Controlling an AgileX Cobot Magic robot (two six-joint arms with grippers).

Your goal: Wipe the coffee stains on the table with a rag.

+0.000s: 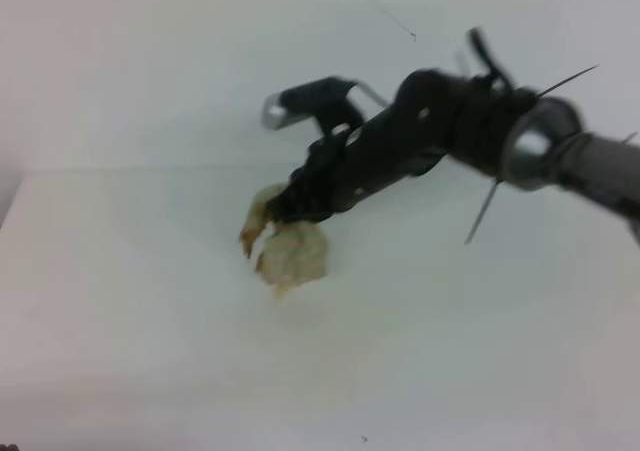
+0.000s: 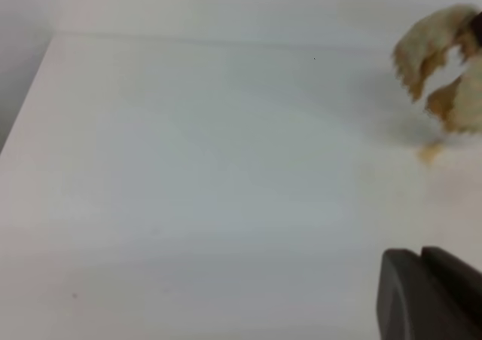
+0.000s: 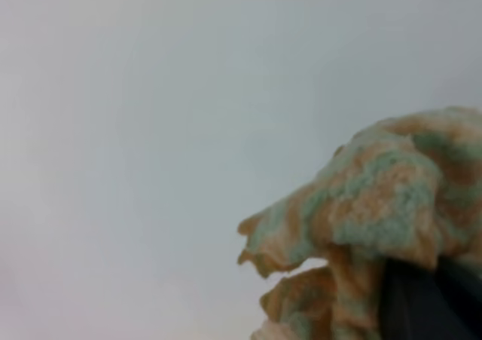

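Observation:
My right gripper (image 1: pixel 283 211) reaches in from the right to the middle of the white table (image 1: pixel 140 321) and is shut on the rag (image 1: pixel 293 252). The rag is a bunched beige cloth with orange-brown patches. It hangs from the jaws in two lobes, its lower end at the table top. The rag (image 3: pixel 376 197) fills the lower right of the right wrist view, with a dark finger (image 3: pixel 429 302) under it. A small orange-brown smear of the coffee stains (image 2: pixel 429 154) lies on the table just below the rag (image 2: pixel 423 46). Only a dark part of my left gripper (image 2: pixel 425 295) shows.
A white wall (image 1: pixel 150 61) rises behind the table, with a thin wire (image 1: pixel 380 9) across it. The table's left edge (image 2: pixel 26 106) shows in the left wrist view. A tiny dark speck (image 1: pixel 364 438) lies near the front edge.

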